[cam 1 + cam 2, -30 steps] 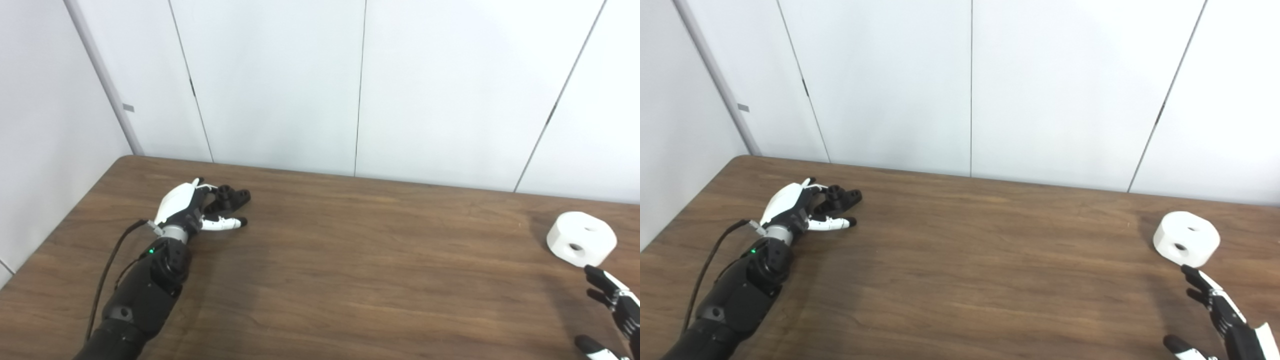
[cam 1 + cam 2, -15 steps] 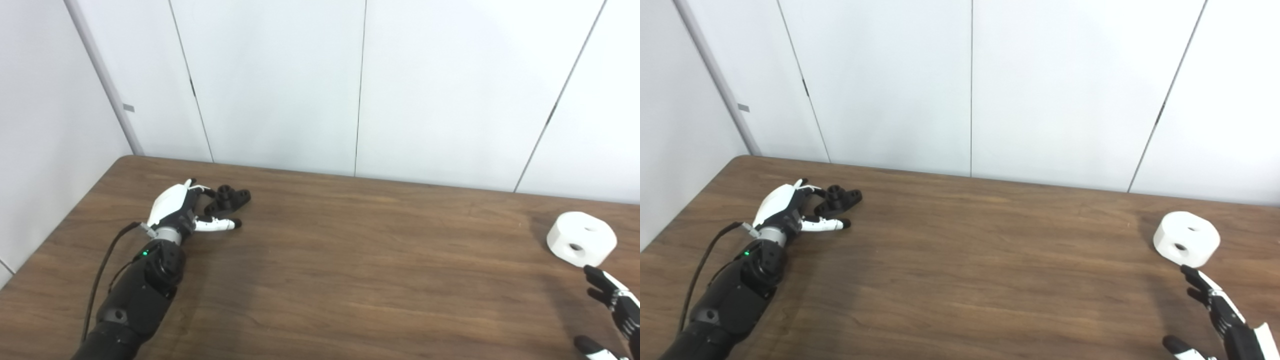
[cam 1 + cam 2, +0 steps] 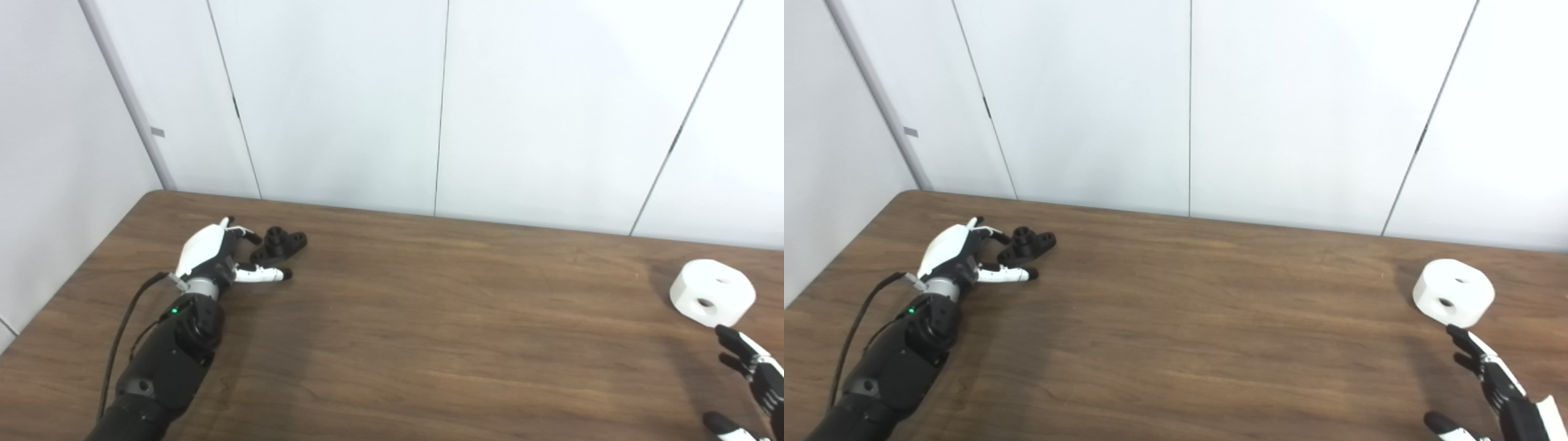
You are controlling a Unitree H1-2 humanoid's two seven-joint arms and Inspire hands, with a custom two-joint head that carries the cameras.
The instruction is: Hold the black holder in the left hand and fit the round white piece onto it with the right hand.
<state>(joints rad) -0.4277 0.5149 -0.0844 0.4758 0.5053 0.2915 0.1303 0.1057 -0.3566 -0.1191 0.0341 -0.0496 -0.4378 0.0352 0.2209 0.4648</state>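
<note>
On the brown wood-grain table (image 3: 429,318), the small black plastic holder with round holes (image 3: 280,243) lies near the far left corner, flat on the surface. The left hand (image 3: 211,257), white-backed with black fingers, sits just beside it on the holder's left, its fingers spread and holding nothing; the thumb stretches along the table in front of the holder, and whether any fingertip touches the holder cannot be told. Compared with a second ago, this hand has drawn back toward the left and a little away from the holder, which has not moved. The round white plastic piece with two holes (image 3: 1453,291) rests far off at the table's right side, unchanged. The right hand (image 3: 1494,386) hovers just in front of it, fingers apart and empty, not touching it, where it was before.
</note>
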